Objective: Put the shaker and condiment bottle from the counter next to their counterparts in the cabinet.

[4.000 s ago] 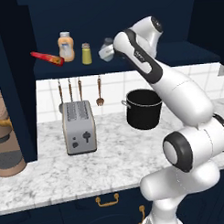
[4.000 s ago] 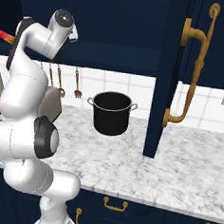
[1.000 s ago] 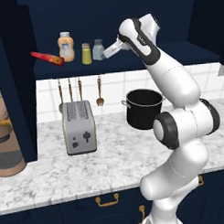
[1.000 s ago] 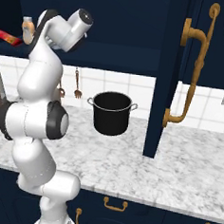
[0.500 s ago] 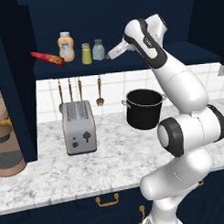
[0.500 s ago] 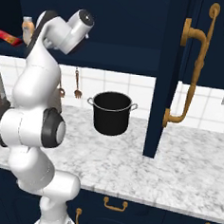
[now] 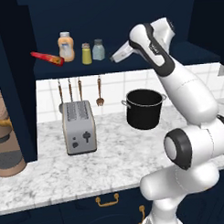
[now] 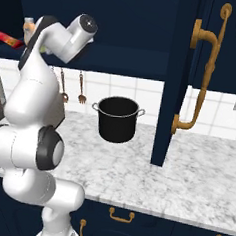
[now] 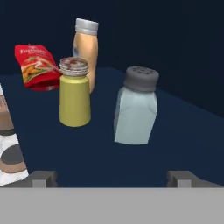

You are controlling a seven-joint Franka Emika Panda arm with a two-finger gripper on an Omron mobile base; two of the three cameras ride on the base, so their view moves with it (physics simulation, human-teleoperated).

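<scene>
Dark navy wall cabinet shelf [image 7: 144,62]: pale grey-blue translucent shaker [image 9: 135,107] upright just right of yellow-green shaker [image 9: 75,92]; red condiment bottle [image 7: 47,58] lying left of fat orange bottle [image 7: 66,47]. Gripper [image 9: 111,177] wide, empty, near. Both placements appear done.

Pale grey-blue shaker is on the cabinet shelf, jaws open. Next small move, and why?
Probably pull the gripper straight back from the shelf. The pale grey-blue shaker stands upright beside the yellow-green shaker, apart from the open fingertips. The red condiment bottle lies on the navy cabinet shelf by the orange bottle.
</scene>
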